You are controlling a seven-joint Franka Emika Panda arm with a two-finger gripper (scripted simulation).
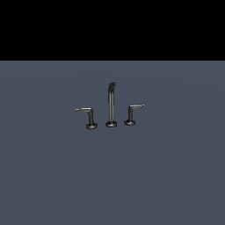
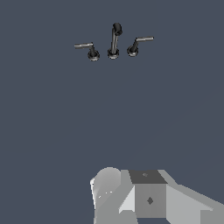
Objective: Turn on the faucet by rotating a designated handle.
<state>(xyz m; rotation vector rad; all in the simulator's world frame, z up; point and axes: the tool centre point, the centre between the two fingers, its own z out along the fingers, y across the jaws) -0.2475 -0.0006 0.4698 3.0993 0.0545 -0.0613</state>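
Faucet (image 1: 111, 105) standing mid-floor; arm well clear of it.

The designated handle (image 1: 133, 113) stands on the spout's (image 1: 111, 103) exterior-view right; the matching handle (image 1: 87, 117) on its left. Floor (image 1: 167, 176) carries all three. In the wrist view the gripper body (image 2: 148, 197) sits well apart from them; fingers unseen, state indeterminate.
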